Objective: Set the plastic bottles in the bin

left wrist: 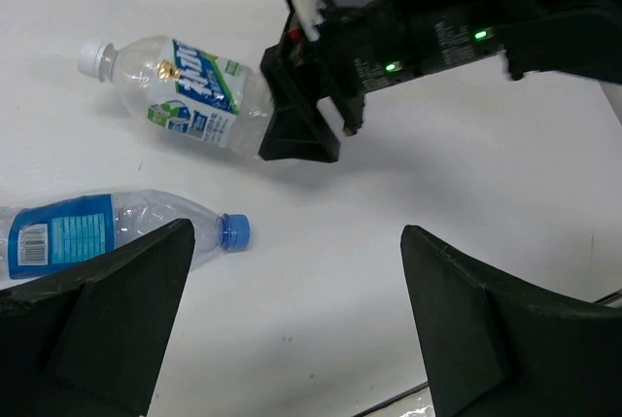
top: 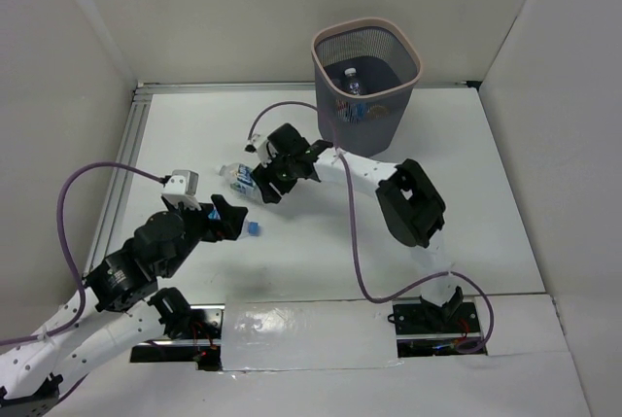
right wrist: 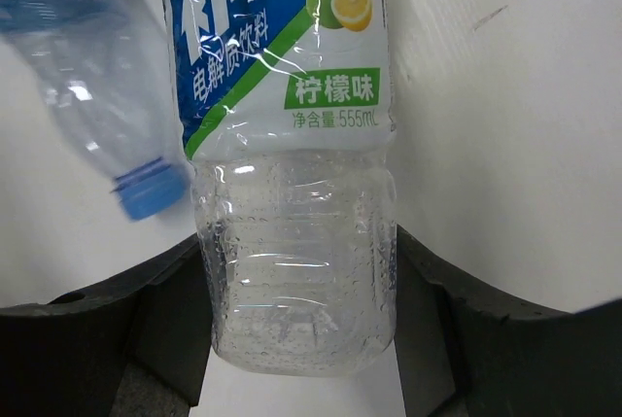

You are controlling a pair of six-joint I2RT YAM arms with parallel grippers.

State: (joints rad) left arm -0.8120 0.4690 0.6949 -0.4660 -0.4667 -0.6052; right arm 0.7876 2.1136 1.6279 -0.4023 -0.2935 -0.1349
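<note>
Two bottles lie flat left of centre on the table (top: 466, 193).
Nearest, our left gripper (left wrist: 296, 242) hangs wide open. Just beside it lies a blue-capped water bottle (left wrist: 107, 232), cap pointing right. Beyond, the lemon-drink bottle (right wrist: 282, 96) lies crosswise, white cap toward the left edge, its base pinched by our right gripper (right wrist: 298, 276). At the far edge, the mesh bin (top: 413, 52) holds another bottle (top: 352, 82).

1. bin (top: 379, 123): tall dark mesh, pale pink rim, upright at the far side of the desk. one clear bottle (top: 352, 81) with a white cap is inside.
2. lemon-label bottle (left wrist: 185, 96): clear, white cap, blue-white-green label, lying on its side, base clasped between the fingers of the right tool (right wrist: 296, 252).
3. blue-cap bottle (left wrist: 107, 232): clear, blue label, lying on its side on the desk near item 2.
</note>
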